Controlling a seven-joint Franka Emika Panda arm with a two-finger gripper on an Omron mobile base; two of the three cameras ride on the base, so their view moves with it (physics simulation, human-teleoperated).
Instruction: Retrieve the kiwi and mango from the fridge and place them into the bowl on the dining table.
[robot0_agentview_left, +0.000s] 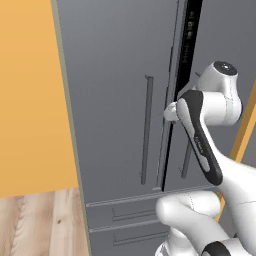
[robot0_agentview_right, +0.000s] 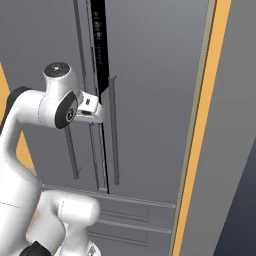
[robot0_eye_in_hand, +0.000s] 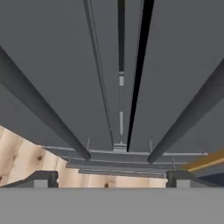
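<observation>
The fridge (robot0_agentview_left: 115, 100) (robot0_agentview_right: 150, 100) (robot0_eye_in_hand: 57, 52) fills the scene, dark grey, with a narrow black gap (robot0_agentview_left: 175, 100) (robot0_agentview_right: 100, 40) (robot0_eye_in_hand: 138, 65) between its two upper doors. My gripper (robot0_agentview_left: 170, 112) (robot0_agentview_right: 101, 112) (robot0_eye_in_hand: 111, 181) is right at that gap, about mid-height, between the left door handle (robot0_agentview_left: 146, 130) (robot0_agentview_right: 72, 155) (robot0_eye_in_hand: 39, 109) and the right door handle (robot0_agentview_left: 186, 160) (robot0_agentview_right: 114, 130) (robot0_eye_in_hand: 188, 118). Its fingertips (robot0_eye_in_hand: 41, 179) stand wide apart with nothing between them. The kiwi, mango, bowl and dining table are out of view.
Two lower drawers (robot0_agentview_left: 130, 220) (robot0_agentview_right: 130, 220) with bar handles run under the doors. An orange wall (robot0_agentview_left: 30, 100) borders the fridge on the left above a wooden floor (robot0_agentview_left: 40, 220). An orange strip (robot0_agentview_right: 200, 150) and a grey panel (robot0_agentview_right: 235, 150) flank the right.
</observation>
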